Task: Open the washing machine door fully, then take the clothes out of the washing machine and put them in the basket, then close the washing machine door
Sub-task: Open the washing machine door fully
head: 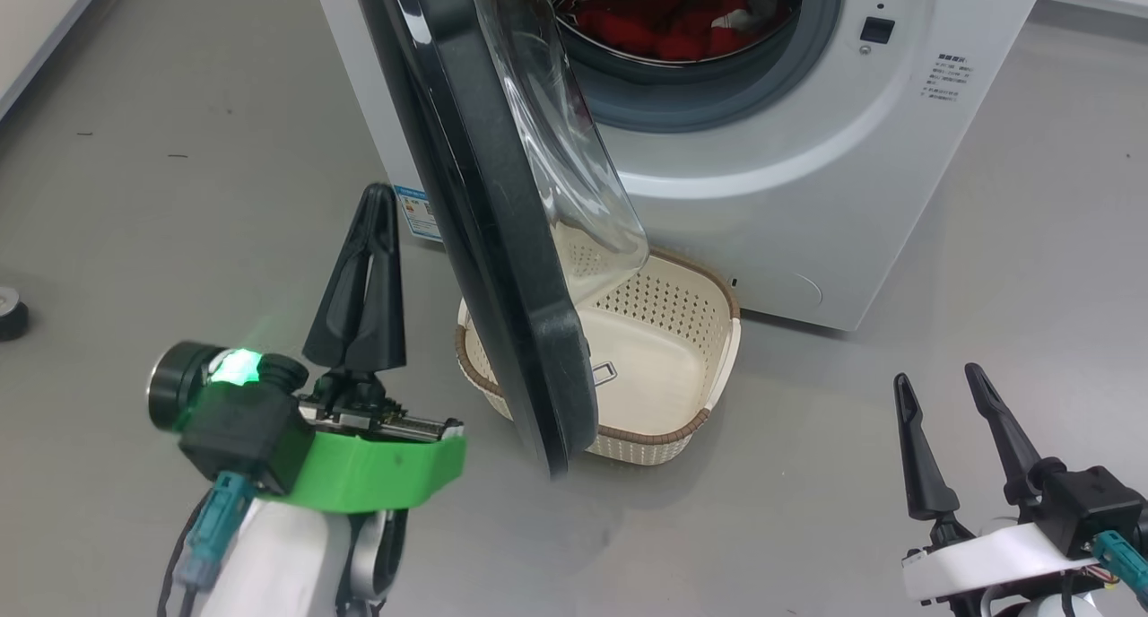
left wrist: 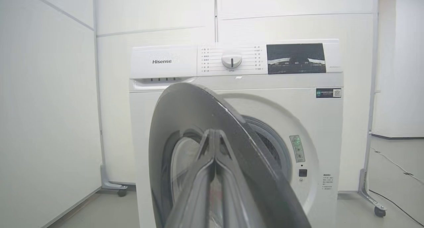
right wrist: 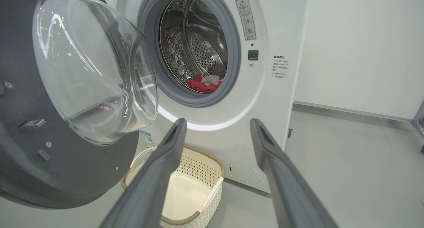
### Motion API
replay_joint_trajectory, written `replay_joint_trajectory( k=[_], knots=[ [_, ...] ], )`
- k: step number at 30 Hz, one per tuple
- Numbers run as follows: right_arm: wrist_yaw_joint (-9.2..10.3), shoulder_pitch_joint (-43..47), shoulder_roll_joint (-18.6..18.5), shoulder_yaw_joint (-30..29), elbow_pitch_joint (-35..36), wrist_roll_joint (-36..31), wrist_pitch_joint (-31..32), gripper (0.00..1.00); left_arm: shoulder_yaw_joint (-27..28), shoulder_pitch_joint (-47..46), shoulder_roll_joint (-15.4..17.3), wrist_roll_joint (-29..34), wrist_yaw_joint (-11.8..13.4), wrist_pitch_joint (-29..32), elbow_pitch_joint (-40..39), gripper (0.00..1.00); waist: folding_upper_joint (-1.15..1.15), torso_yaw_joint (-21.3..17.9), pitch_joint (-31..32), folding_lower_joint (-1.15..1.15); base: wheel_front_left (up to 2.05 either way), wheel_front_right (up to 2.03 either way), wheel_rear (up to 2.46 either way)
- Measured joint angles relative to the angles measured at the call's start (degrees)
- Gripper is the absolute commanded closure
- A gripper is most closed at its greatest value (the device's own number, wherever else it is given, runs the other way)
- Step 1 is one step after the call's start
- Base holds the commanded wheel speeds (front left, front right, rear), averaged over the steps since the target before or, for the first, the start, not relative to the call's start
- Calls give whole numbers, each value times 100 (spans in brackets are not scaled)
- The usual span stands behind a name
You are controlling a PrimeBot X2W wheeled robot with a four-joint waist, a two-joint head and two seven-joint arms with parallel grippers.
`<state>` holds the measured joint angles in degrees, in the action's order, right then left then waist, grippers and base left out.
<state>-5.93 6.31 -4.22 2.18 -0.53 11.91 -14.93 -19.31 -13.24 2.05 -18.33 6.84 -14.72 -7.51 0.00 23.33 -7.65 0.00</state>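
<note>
Left gripper (head: pixel 377 195) pressed together near one ajar door (head: pixel 502 267); my right gripper (head: pixel 937 377) spread; one basket (head: pixel 722 294); one washer (head: pixel 807 195) holding red clothes (head: pixel 664 25).

It is bright here, with soft, even light. White glare streaks the clear glass bowl (right wrist: pixel 92 72) of the big round black washing machine door (right wrist: pixel 66 175). The dark fingers of my left pincer (left wrist: pixel 214 133) look close and blurry. The white wall lines (left wrist: pixel 95 88) bend a little near my wrist views' edges.

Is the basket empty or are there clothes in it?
Empty: the basket shows a bare cream floor, and the red clothes lie in the drum.
</note>
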Motion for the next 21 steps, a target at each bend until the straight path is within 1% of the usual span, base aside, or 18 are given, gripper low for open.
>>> replay_joint_trajectory(
  k=[5,8,11,15,16,18,21],
  knots=[
    [-5,0,22,-32,-76,0,0,0,-339,-90,7,31,-32,-4,-672,100,0,-8,12,0,0,0,0],
    [-7,-1,31,-66,-119,-1,0,0,-650,-90,12,26,-158,-5,-966,100,0,-21,19,0,0,0,0],
    [-8,-2,45,-91,-145,-2,0,0,-1015,-81,15,2,-314,-5,-1062,100,0,-37,22,0,0,0,0],
    [-48,-10,55,-105,-172,-3,0,0,-1419,2,25,-70,-477,-5,-1034,100,0,-66,15,0,0,0,0],
    [-49,-20,60,-120,-182,-4,0,0,-1627,102,34,-97,-570,-5,-902,100,0,-82,7,0,0,0,0],
    [-49,-22,63,-124,-193,-4,0,0,-1819,198,38,-108,-671,-5,-733,100,0,-95,1,0,0,0,0],
    [-51,-25,70,-133,-216,-4,0,0,-2069,344,53,-137,-773,71,-400,100,0,-116,-15,0,0,0,0]
  ],
)
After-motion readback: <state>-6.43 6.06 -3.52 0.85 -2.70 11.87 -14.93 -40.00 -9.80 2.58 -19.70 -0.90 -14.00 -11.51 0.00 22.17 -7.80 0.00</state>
